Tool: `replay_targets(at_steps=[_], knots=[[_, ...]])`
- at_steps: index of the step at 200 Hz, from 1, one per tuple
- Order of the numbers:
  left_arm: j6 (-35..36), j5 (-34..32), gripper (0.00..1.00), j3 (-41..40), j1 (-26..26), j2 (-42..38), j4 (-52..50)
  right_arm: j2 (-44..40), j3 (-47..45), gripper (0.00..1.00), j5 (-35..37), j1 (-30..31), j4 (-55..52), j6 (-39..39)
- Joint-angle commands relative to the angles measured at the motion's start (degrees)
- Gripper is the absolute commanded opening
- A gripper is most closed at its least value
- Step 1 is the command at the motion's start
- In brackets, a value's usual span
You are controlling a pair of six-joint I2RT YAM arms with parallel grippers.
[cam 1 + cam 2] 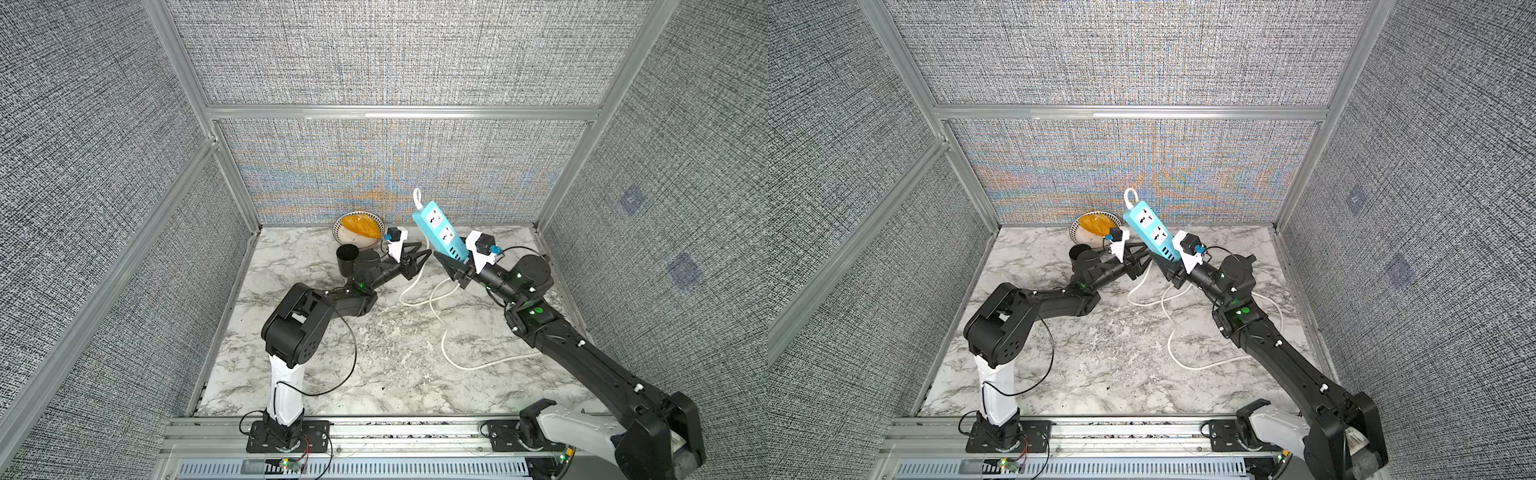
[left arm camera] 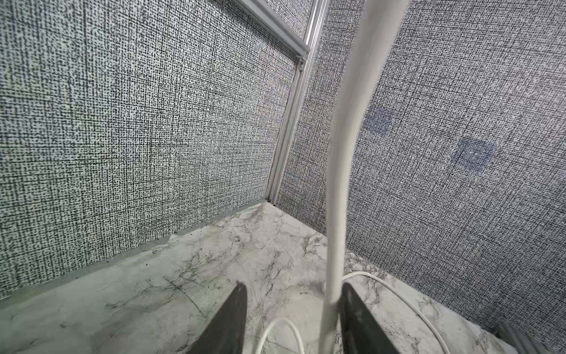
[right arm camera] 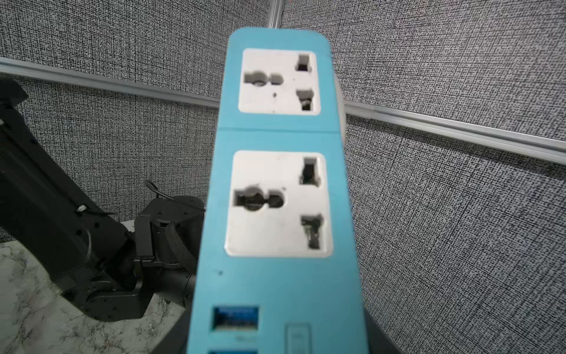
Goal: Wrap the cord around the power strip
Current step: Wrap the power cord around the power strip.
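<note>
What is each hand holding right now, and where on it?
The right hand clamps the power strip at its USB-port end. The left hand is open; the cord runs between its fingers, against one, not gripped.

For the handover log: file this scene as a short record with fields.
power strip: lifted off the table, tilted, sockets facing up
right gripper: shut on the USB end of the power strip
cord: leaves the strip's raised end, hangs down, lies in loose loops on the table; no wrap visible
left gripper: open, cord running between its fingers
other items: bowl and black cup at the back of the table
</note>
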Motion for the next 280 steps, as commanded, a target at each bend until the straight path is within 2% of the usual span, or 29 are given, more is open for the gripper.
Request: replay_targets(at_steps=[1, 25, 37, 47, 73, 99, 134, 154, 224, 263, 280], knots=[[-0.1, 0.6, 0.5, 1.2, -0.1, 0.9, -0.7, -0.4, 0.6, 0.0, -1.0, 0.1, 2.5, 0.3], [0.3, 1.9, 0.42, 1.9, -0.5, 1.1, -1.8, -0.4, 0.7, 0.0, -0.7, 0.1, 2.7, 0.4], [0.3, 2.5, 0.31, 1.6, -0.7, 1.0, -1.8, -0.4, 0.7, 0.0, -0.2, 0.1, 2.7, 0.4], [0.5, 3.0, 0.17, 1.1, -0.7, 0.7, -1.7, -0.4, 0.7, 0.0, 0.6, 0.1, 2.8, 0.4], [1.3, 3.5, 0.0, -0.7, -0.9, -0.4, -2.2, -0.4, 0.4, 0.0, 4.8, 0.1, 3.3, 1.3], [4.6, 4.6, 0.0, -2.5, -2.0, -5.9, -7.6, 0.5, 1.0, 0.0, 11.0, 0.1, 2.1, 2.3], [19.6, 3.1, 0.0, -3.2, -6.1, -15.5, -29.9, 2.6, 2.5, 0.0, 22.8, -0.2, -2.8, 4.5], [24.3, 2.0, 0.0, -3.5, -7.6, -19.3, -37.8, 4.0, 2.9, 0.0, 27.1, -0.3, -4.0, 5.8], [43.8, -1.6, 0.0, 2.2, -12.1, -27.0, -64.2, 8.8, 5.3, 0.0, 31.8, -1.3, -11.5, 2.6], [49.2, -4.6, 0.0, 3.7, -12.5, -31.0, -71.2, 10.0, 5.2, 0.0, 33.4, -1.6, -14.4, 1.0], [51.0, -3.9, 0.0, 5.1, -12.5, -32.1, -74.8, 10.3, 5.2, 0.0, 33.5, -2.4, -15.5, 1.1]])
